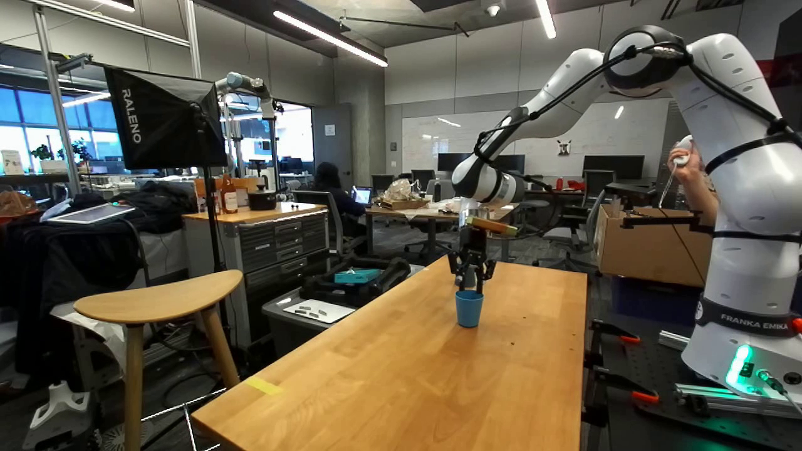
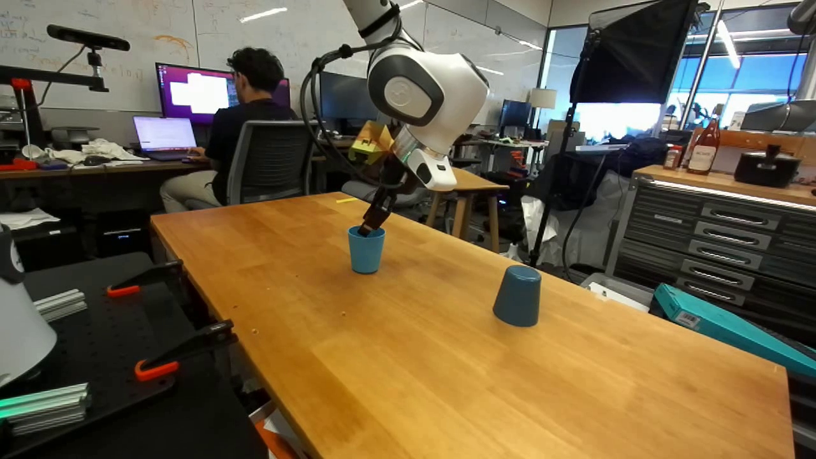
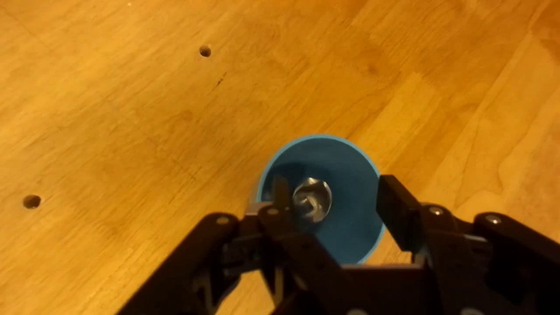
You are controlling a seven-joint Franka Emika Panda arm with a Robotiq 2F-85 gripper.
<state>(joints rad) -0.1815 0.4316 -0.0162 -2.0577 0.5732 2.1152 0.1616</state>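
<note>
Surface (image 2: pixel 408 357): long wooden top, visible in both exterior views and filling the backdrop of the wrist view.
Arm (image 1: pixel 727 113): white, with black cables strapped along it, reaching out over the surface and bent downward at its end.
Drawer cabinet (image 2: pixel 730 239): dark drawers under a wooden top, standing past a long edge of the surface.
Softbox (image 1: pixel 166 119): black, lettered RALENO, raised on a stand.
Stool (image 1: pixel 160 297): pale wooden seat on wooden legs, beside the surface.
Claw (image 1: pixel 471 288): black, pointing down at the mouth of the upright blue cup (image 1: pixel 468 311); its fingers (image 3: pixel 396 214) stand parted at a middling width, clasping nothing that shows. In the wrist view one fingertip lies within the rim's outline and the other overlaps the rim; whether it touches cannot be told.
Upright blue cup: on the surface, mouth up, directly under the claw.
Dark blue cup (image 2: pixel 517 296): upside down on the surface, well apart from the upright one, near a long edge.
Yellow tape (image 1: pixel 264 385): flat on the surface near a corner.
Silvery piece (image 3: pixel 313 200): shiny, inside the upright blue cup, seen in the gap between the fingers; its exact shape is unclear.
</note>
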